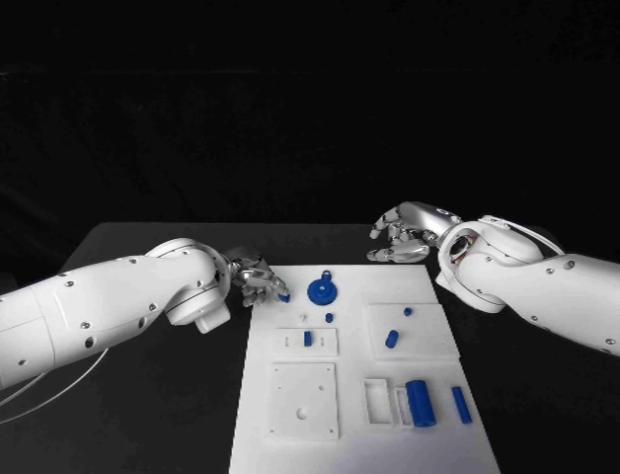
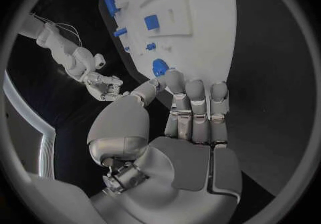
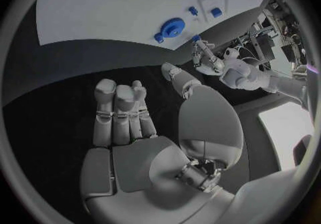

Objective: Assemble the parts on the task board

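Head view: the white task board lies in the middle of the black table, its long side running away from the robot. The left hand hangs at the board's far left corner, fingers curled downward, with a small blue part at its fingertips; whether it is pinched or merely touched I cannot tell here. Just beside it on the board lies a blue gear-like disc. Further along the board lie a small blue peg, a blue block standing in a small oblong plate, two blue pieces on a raised white block, and, at the near end, a thick blue cylinder beside a slim blue rod. The right hand hovers over bare table beyond the board's far right corner, fingers curled in, nothing seen in them.

Left wrist view: the left hand has its fingers side by side, bent slightly forward, thumb drawn toward them; the fingertips reach the board's edge next to the blue disc. The right hand shows beyond, apart from the board.

Right wrist view: the right hand holds nothing, fingers close together and half curled over dark table. The disc lies on the board, with the left hand at the board's rim
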